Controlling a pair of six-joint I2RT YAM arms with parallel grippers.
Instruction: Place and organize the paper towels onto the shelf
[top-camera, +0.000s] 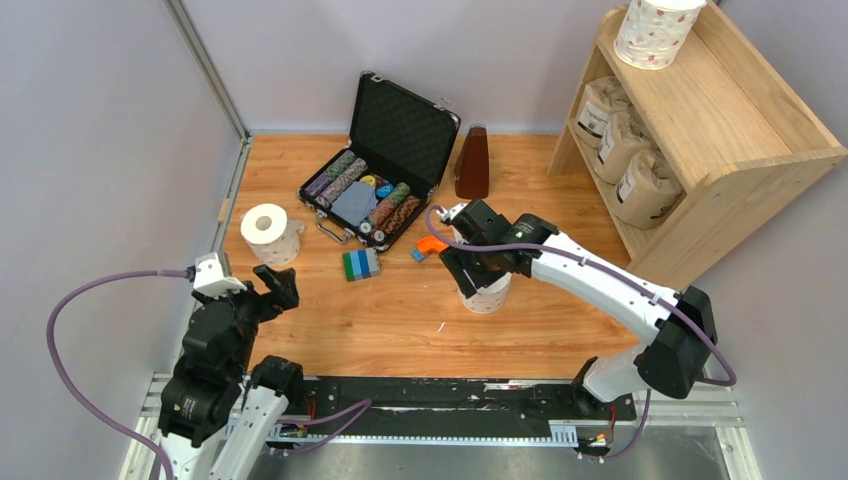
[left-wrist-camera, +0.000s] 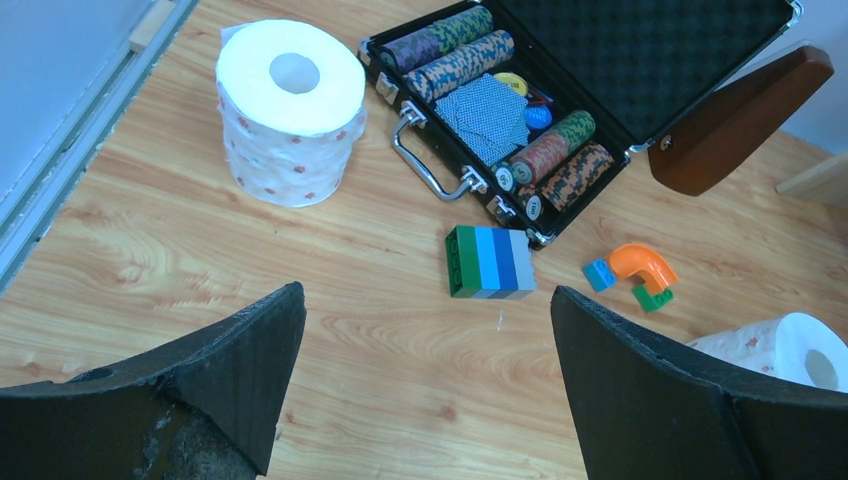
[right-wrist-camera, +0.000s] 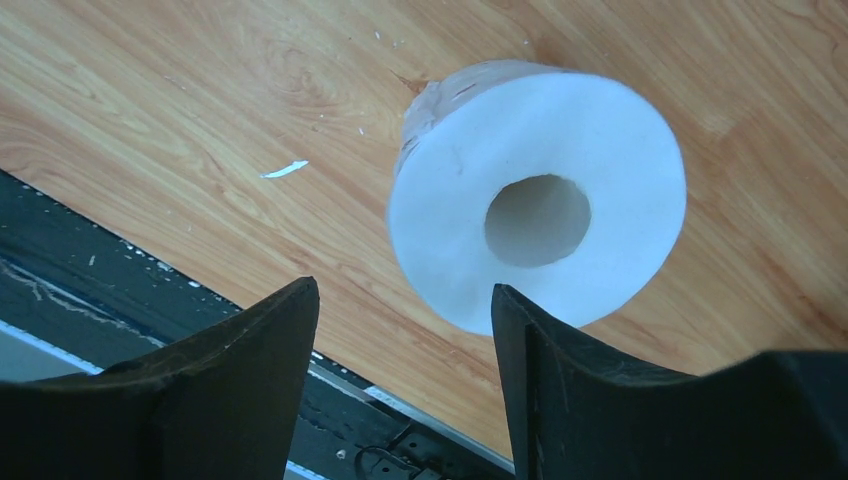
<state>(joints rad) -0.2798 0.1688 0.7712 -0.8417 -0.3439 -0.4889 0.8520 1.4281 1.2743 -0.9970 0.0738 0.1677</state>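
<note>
The right fingers (right-wrist-camera: 240, 380), thick black wedges with a grainy face, are spread apart just above a dotted white roll (right-wrist-camera: 450, 230). The roll sits upright on the wood-grain counter (right-wrist-camera: 150, 90) with its hollow core facing up, and nothing is clasped between the wedges. The left fingers (left-wrist-camera: 240, 370) are likewise wide open over bare boards near the counter's left side, holding nothing. Just ahead of them a second soft white roll with red dots (left-wrist-camera: 290, 150) stands on end. It is beside the open black poker chip case (left-wrist-camera: 650, 60), which has a quilted lid lining and rows of striped chips. A green-and-blue brick stack (left-wrist-camera: 490, 262) and an orange arch piece (left-wrist-camera: 645, 265) lie near the case. The dark brown pyramid metronome (top-camera: 472, 162) stands just right of its lid. At the far right, the pale wooden shelf (top-camera: 700, 100) carries a third dotted roll (top-camera: 655, 35) on its flat top. Three tan paper-wrapped, labelled rolls (top-camera: 625, 142) sit in a row on the inner board.
</note>
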